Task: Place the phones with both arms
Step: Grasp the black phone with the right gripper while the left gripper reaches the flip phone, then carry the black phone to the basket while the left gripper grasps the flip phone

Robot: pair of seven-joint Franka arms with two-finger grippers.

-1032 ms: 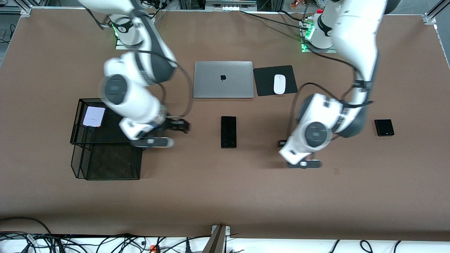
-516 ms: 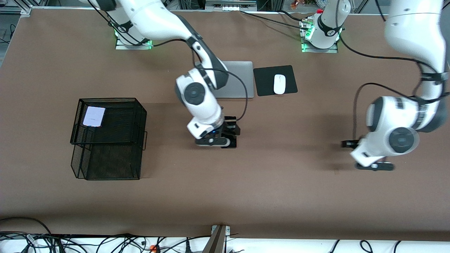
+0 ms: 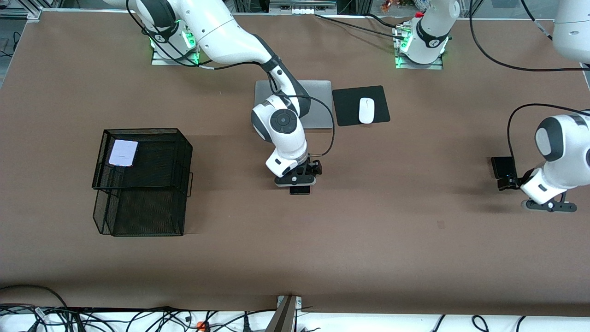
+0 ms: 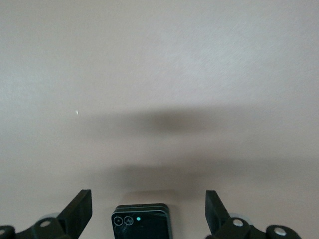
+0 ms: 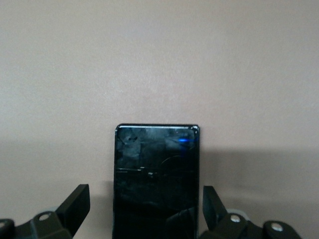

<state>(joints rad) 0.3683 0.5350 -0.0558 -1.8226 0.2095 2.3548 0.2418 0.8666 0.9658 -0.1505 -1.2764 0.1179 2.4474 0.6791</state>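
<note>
The long black phone (image 5: 157,174) lies on the table's middle, and only its near end (image 3: 299,190) shows under the right arm's hand. My right gripper (image 3: 306,170) hangs low over it, open, a finger (image 5: 77,199) on each long side. The small squarish black phone (image 3: 501,165) lies toward the left arm's end of the table. My left gripper (image 3: 506,180) is over its near edge, open, with the phone (image 4: 142,221) between the spread fingers (image 4: 79,209) and untouched. The white-lavender phone (image 3: 123,152) rests in the top tier of the black mesh tray (image 3: 143,184).
A shut silver laptop (image 3: 318,101) lies farther from the front camera than the long phone, partly under the right arm. Beside it a white mouse (image 3: 366,110) sits on a black pad (image 3: 345,106). The mesh tray stands toward the right arm's end.
The right arm swung from beside the mesh tray to over the long black phone. The left arm swept toward its own end of the table, to over the small black phone. Both grippers stayed open.
</note>
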